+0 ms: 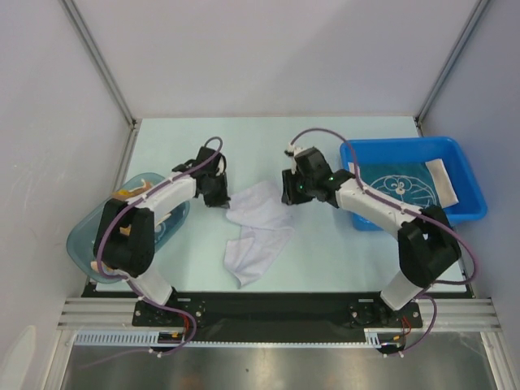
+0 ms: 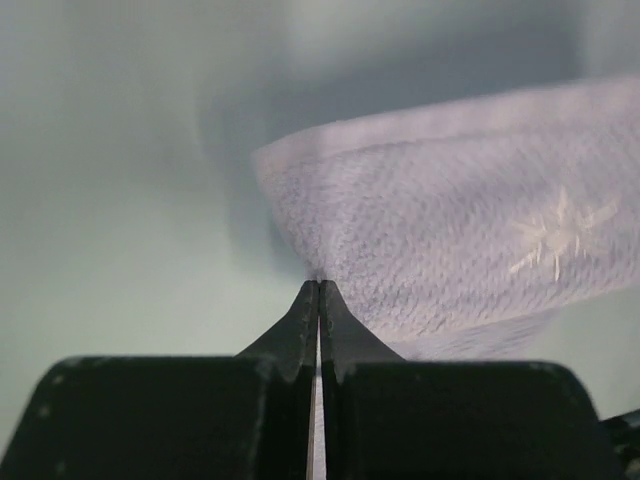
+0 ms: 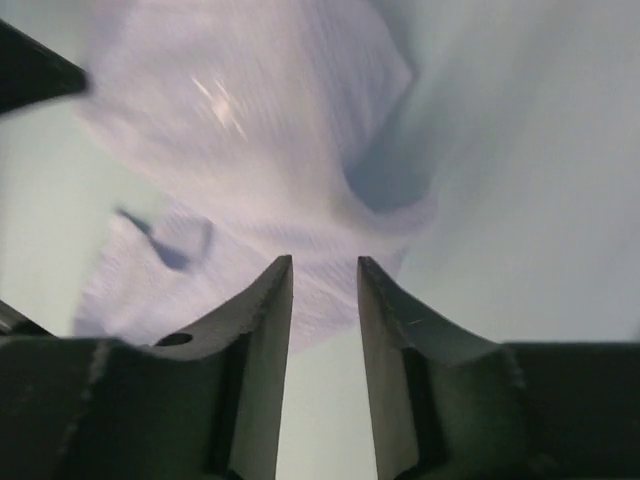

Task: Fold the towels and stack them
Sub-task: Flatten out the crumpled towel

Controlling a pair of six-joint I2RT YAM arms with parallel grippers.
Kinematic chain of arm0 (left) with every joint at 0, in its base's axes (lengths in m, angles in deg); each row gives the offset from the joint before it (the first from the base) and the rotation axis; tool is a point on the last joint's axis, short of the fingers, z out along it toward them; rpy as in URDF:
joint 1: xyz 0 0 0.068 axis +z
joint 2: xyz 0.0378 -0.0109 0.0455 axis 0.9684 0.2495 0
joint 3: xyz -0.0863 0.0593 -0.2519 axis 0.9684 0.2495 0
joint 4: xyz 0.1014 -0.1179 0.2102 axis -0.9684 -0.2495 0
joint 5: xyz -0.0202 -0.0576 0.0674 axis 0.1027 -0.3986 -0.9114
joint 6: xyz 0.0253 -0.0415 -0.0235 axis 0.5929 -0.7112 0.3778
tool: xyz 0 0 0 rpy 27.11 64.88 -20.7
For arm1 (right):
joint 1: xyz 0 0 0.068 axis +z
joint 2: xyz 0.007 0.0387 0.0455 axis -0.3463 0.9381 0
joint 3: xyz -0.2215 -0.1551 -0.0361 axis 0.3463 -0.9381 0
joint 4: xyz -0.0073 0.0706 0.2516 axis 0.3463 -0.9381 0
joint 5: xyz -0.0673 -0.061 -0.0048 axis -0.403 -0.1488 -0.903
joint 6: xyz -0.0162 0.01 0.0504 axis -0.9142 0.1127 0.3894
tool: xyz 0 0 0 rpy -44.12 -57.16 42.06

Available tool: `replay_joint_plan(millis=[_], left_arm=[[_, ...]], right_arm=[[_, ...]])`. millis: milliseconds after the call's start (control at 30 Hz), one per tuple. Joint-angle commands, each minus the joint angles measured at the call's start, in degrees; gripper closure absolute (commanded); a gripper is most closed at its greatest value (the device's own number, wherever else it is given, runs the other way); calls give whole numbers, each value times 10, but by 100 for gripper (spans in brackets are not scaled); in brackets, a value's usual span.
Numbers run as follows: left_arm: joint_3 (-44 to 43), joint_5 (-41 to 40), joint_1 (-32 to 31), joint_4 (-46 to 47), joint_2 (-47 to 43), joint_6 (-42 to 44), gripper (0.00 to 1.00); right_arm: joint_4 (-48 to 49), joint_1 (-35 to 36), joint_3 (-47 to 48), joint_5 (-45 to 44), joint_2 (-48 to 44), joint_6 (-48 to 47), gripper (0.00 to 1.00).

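The white towel (image 1: 258, 230) lies crumpled near the middle of the table (image 1: 341, 264), between the two arms. Its upper part is bunched and its lower part trails towards the near edge. In the left wrist view, the white towel (image 2: 450, 250) rises off the surface as a lifted fold, and a pale star mark (image 2: 560, 235) shows on it.

The left gripper (image 1: 219, 199) sits at the towel's upper left corner. Its jaws are pressed together, pinching the cloth's edge right at the tips (image 2: 319, 285).

The right gripper (image 1: 290, 193) hovers over the towel's upper right edge. Its jaws are spread apart with nothing between them (image 3: 325, 262), and the white towel (image 3: 250, 150) lies blurred beneath.

To the right stands a blue bin (image 1: 470, 180) holding a teal printed towel (image 1: 398, 183) and a pale cloth (image 1: 444, 182). A translucent teal tub (image 1: 81, 244) sits at the left edge, under the left arm.
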Motion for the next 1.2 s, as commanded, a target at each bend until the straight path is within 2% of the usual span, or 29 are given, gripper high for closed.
replay_joint_plan(millis=[0,33,100,267,400,433,567,700,867,1167], left_arm=[[57,-61,5,-17,9,-8,100],[63,-66,5,-18,10,-6,100],[69,-116,6,-27,10,-4,100],[59,-171,8,-55,2,0,100],[67,-171,10,-55,2,-4,100],[72,-169,10,-52,3,-6,100],[76,-171,10,-52,14,-8,100],[74,-190,10,-59,5,-9,100],[68,-195,10,-66,-2,-6,100],[69,-174,10,-56,-6,-6,100]], right_arm=[[16,-7,-63,-8,30,17,61],[15,-10,-58,-5,30,16,57],[10,-30,-40,-4,33,13,55],[70,-67,-12,57,46,-5,55],[83,-76,68,135,139,-28,59],[76,-74,119,149,165,-33,59],[46,-61,222,168,264,-43,56],[33,-44,281,182,339,-36,54],[25,-17,306,139,383,-35,55],[17,34,311,-37,398,-78,59]])
